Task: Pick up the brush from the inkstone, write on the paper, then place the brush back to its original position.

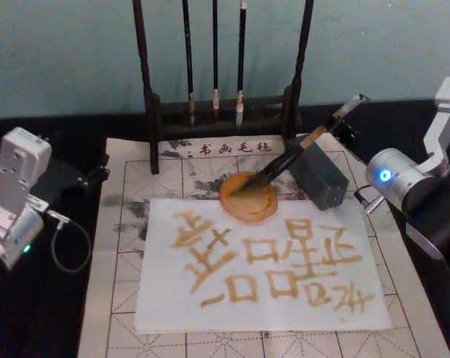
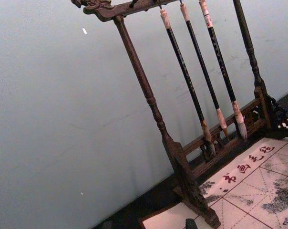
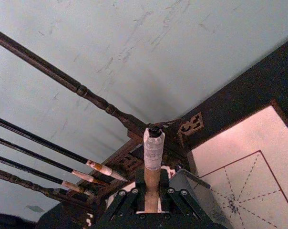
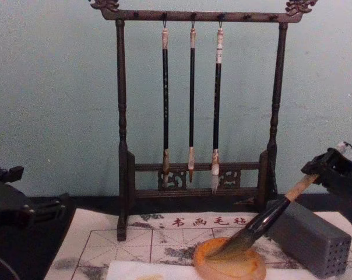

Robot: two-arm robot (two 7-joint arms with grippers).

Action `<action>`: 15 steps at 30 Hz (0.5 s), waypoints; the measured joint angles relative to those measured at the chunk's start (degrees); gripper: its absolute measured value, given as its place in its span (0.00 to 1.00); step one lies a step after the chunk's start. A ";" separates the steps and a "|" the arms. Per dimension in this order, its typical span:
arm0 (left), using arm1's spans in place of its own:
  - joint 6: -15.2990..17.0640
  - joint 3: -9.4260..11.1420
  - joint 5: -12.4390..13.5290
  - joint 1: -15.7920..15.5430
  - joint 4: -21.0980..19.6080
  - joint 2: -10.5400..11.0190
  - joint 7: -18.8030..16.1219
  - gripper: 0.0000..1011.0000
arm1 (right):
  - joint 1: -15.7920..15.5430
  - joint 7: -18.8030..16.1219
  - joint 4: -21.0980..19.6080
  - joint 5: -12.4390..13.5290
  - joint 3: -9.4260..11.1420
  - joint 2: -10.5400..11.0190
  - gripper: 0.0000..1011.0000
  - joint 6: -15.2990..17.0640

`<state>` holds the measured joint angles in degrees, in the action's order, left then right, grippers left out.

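In the inkstone (image 1: 247,214), the brush (image 1: 284,162), right hand (image 1: 341,119) around its handle.

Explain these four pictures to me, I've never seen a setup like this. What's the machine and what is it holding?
This is a two-armed robot at a table. One picture looks down from its head, one looks forward from its chest, and one comes from each wrist. On a beige practice mat lie a white paper with golden-brown characters, an orange inkstone and a grey block. Behind them stands a wooden rack with three thin brushes. The right gripper is closed on the handle of the thick brush, whose bristles rest in the inkstone. The left gripper is parked at the table's left.
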<state>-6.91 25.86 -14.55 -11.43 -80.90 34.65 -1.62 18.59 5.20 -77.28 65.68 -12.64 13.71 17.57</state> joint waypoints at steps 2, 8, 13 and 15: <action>0.00 0.00 0.00 0.00 0.00 0.00 0.00 0.99 | -0.01 -0.01 -0.02 -0.03 0.02 -0.01 0.19 0.01; 0.00 0.00 0.00 0.00 0.00 0.00 0.00 0.99 | -0.04 -0.03 -0.05 -0.09 0.06 -0.04 0.19 0.03; 0.00 0.00 0.00 0.00 0.00 0.00 0.00 0.99 | -0.07 -0.06 -0.07 -0.16 0.10 -0.07 0.32 0.06; 0.00 0.00 0.00 0.00 0.00 0.00 0.00 0.99 | -0.08 -0.06 -0.08 -0.18 0.11 -0.08 0.35 0.07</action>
<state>-6.91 25.86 -14.55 -11.43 -80.90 34.64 -1.62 18.51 5.14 -77.36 65.50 -12.52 13.63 17.63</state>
